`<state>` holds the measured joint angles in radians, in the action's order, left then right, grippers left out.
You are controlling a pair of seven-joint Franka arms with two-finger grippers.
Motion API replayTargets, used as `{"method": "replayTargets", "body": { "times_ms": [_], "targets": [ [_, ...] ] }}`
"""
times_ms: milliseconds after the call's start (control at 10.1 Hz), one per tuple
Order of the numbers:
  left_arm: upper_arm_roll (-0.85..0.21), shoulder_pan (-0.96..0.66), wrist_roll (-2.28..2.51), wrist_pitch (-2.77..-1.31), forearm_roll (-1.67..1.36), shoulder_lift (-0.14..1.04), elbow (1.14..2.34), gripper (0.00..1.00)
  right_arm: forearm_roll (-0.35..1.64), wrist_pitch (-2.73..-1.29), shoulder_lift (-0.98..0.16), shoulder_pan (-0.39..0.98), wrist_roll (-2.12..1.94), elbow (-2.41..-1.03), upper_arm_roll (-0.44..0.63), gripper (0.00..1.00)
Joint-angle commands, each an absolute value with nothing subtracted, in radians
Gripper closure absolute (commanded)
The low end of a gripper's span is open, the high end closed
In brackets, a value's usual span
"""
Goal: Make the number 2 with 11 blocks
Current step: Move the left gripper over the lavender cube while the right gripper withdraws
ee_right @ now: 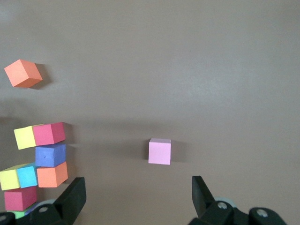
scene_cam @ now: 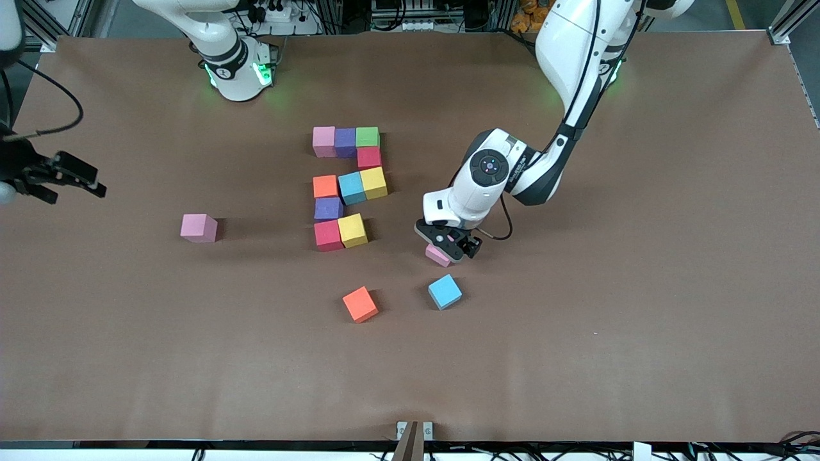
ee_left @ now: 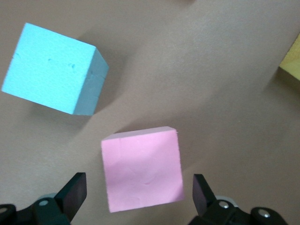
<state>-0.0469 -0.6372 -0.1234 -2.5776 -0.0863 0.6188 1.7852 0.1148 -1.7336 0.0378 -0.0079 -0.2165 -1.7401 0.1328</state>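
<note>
The number 2 (scene_cam: 344, 186) lacks only its last cube, beside the yellow one nearest the front camera. The left gripper (scene_cam: 448, 243), fingers apart, is still above a pink block (ee_left: 142, 168) on the table. Next it should lower around the block, then close. The right gripper (scene_cam: 67, 176) waits, also open.

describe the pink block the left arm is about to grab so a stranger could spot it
Start at the unfinished number 2 of coloured blocks in the middle of the table. Toward the left arm's end from its bottom row, the open left hand hovers over a pink block. The other loose pink block lies alone toward the right arm's end.
</note>
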Motion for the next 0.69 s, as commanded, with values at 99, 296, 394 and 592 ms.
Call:
{"method": "replayTargets", "body": {
  "times_ms": [99,296,394,592],
  "targets": [
    [-0.048,-0.64,-0.103,-2.588,-0.061,0.638,1.758,0.0,0.023,-1.626,0.017,0.008,-0.192,-1.625,0.126,0.0],
    [-0.048,-0.641,-0.103,-2.599,-0.057,0.647,1.758,0.0,0.012,-1.57,0.008,0.017,-0.155,-1.559,0.123,0.0],
    [-0.048,-0.644,-0.103,-2.62,-0.055,0.661,1.758,0.0,0.011,-1.557,-0.006,0.034,-0.122,-1.527,0.123,0.0],
    [-0.048,-0.646,-0.103,-2.646,-0.055,0.672,1.758,0.0,0.011,-1.557,-0.023,0.054,-0.091,-1.506,0.118,0.0]
  ]
}}
